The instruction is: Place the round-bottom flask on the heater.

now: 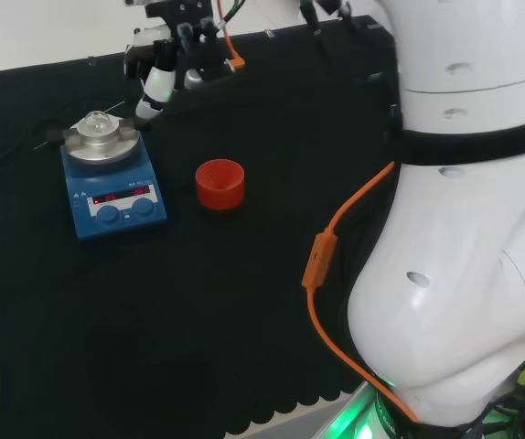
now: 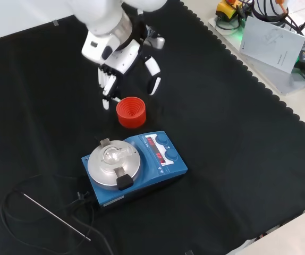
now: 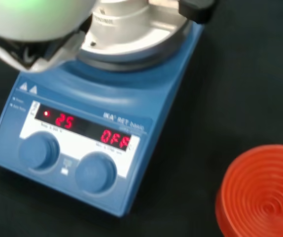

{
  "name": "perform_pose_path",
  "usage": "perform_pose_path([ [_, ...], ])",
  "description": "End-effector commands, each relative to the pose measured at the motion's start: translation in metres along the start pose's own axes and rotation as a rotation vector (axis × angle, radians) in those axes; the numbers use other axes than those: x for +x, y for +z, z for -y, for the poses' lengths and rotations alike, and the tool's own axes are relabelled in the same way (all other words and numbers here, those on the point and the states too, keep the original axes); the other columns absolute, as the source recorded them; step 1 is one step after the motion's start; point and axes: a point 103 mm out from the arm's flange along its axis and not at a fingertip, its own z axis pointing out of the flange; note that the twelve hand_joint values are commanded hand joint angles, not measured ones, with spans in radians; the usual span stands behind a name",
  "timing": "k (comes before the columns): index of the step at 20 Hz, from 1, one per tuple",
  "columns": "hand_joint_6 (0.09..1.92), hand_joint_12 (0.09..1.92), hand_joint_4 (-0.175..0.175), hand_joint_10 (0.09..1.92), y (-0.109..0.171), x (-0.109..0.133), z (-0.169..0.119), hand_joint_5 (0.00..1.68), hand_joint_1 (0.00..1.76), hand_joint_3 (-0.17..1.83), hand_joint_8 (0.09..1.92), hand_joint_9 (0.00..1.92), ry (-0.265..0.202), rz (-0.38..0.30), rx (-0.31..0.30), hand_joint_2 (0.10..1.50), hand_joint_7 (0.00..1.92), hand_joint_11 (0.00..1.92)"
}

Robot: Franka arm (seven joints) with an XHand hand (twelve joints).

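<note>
Black cloth covers the bench. On the heater sits the flask, clear, thin, probably light, slippery and breakable; I'd take its neck. Above the heater, my hand hangs with fingers relaxed, holding nothing.

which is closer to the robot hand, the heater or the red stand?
The heater. The robot hand hangs open above it, holding nothing. The heater, flask in its block, sits below, the red stand off to the side.
</note>
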Motion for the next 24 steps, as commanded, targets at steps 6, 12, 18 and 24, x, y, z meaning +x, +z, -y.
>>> perform_pose_path([
  [6, 0.45, 1.31, -0.109, 0.8, -0.002, -0.021, 0.063, 0.23, 0.92, 0.88, 0.88, 0.86, 0.052, -0.003, -0.083, 0.35, 0.65, 0.8],
  [12, 0.43, 1.31, -0.106, 0.8, 0.0, -0.02, 0.068, 0.23, 0.92, 0.88, 0.87, 0.86, 0.036, -0.006, -0.079, 0.35, 0.65, 0.8],
  [18, 0.42, 1.31, -0.106, 0.8, 0.003, -0.021, 0.074, 0.24, 0.92, 0.88, 0.87, 0.86, 0.028, -0.015, -0.081, 0.36, 0.65, 0.8],
  [24, 0.41, 1.31, -0.106, 0.79, 0.005, -0.021, 0.076, 0.24, 0.91, 0.88, 0.87, 0.86, 0.022, -0.02, -0.081, 0.36, 0.65, 0.8],
])
